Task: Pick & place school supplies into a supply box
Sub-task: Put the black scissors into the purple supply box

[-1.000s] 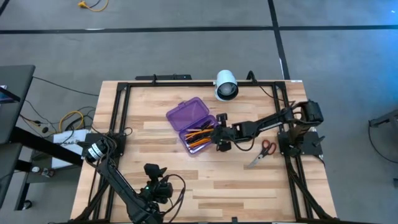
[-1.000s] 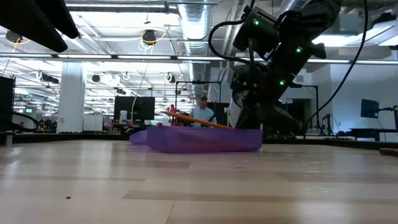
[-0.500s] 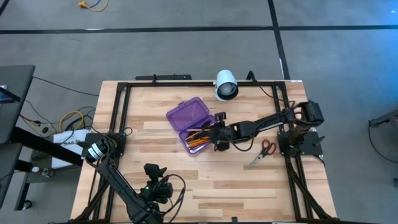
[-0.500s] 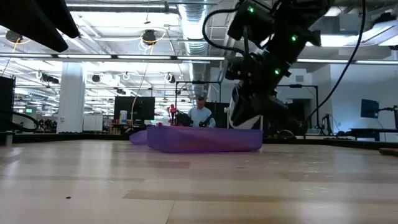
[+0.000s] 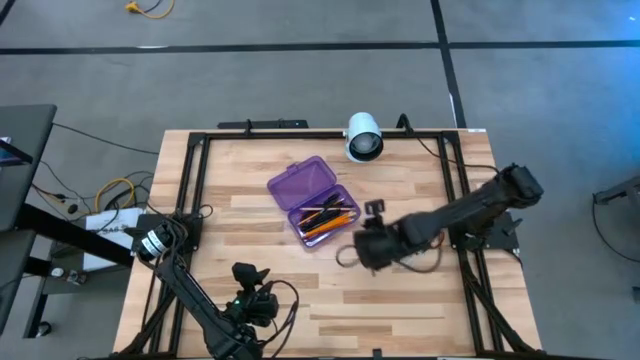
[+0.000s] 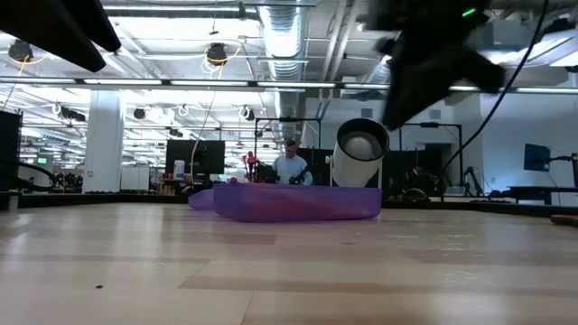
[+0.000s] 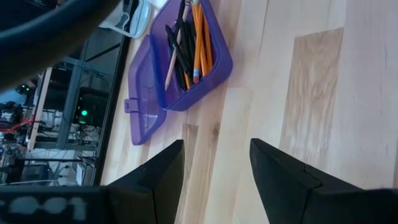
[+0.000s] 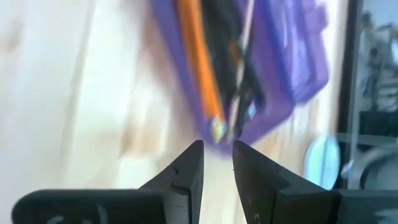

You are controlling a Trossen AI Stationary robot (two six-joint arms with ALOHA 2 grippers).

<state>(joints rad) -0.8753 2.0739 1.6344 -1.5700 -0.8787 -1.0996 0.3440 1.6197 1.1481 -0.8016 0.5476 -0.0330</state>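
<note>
Hovering empty, our right gripper [image 8: 216, 163] shows fingers a narrow gap apart, gripping nothing | supply box [image 5: 312, 199] lies open just ahead, pencils and pens [image 7: 187, 38] inside | scissors hidden beneath our arm; we should locate them first | left gripper [image 7: 214, 167] parked, fingers apart.

In the high view the right gripper [image 5: 350, 250] is smeared by motion, so its fingers cannot be made out there. The right arm [image 5: 455, 212] lies across the table's right side and hides whatever is beneath it. In the right wrist view the supply box [image 8: 292, 74] and its pencils [image 8: 200, 68] are streaked into blur. In the low view the box wall [image 6: 298, 203] hides its contents (translucent, but too cloudy to read). The left wrist view cuts off the box's far end at the frame's top edge.
</note>
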